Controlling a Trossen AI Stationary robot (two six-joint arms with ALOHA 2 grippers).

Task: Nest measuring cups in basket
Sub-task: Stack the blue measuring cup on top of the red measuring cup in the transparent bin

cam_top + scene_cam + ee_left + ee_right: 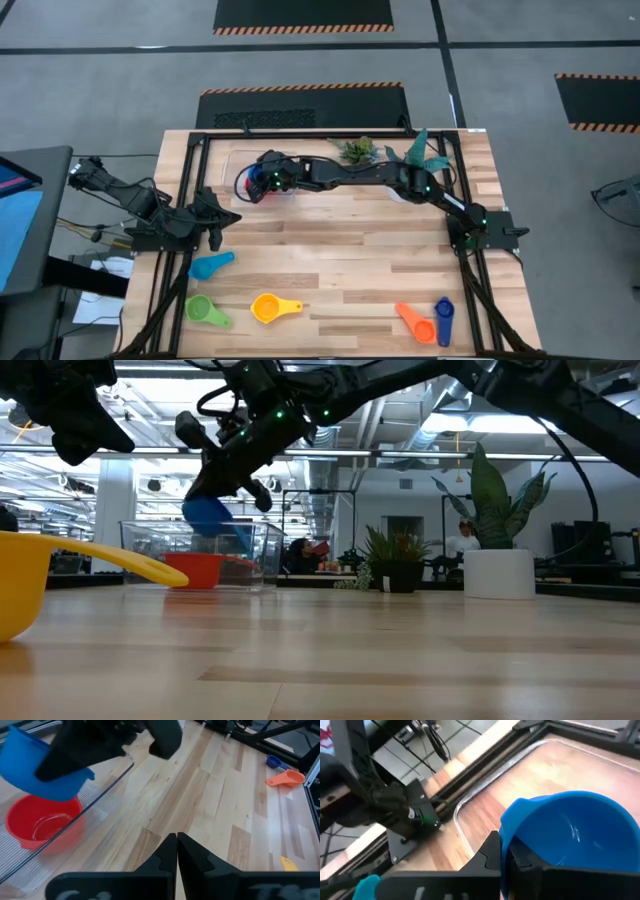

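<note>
The right gripper (502, 851) pinches the blue cup (570, 835) above the basket (107, 785), over the red cup (42, 822). The left gripper (176, 851) is pressed together, holding nothing. No writing is readable.

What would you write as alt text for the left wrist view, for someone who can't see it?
The right gripper holds a blue measuring cup just above a red measuring cup that sits in the clear basket. The left gripper, shut and empty, waits over bare wooden table, with an orange cup and a dark blue cup farther off.
</note>
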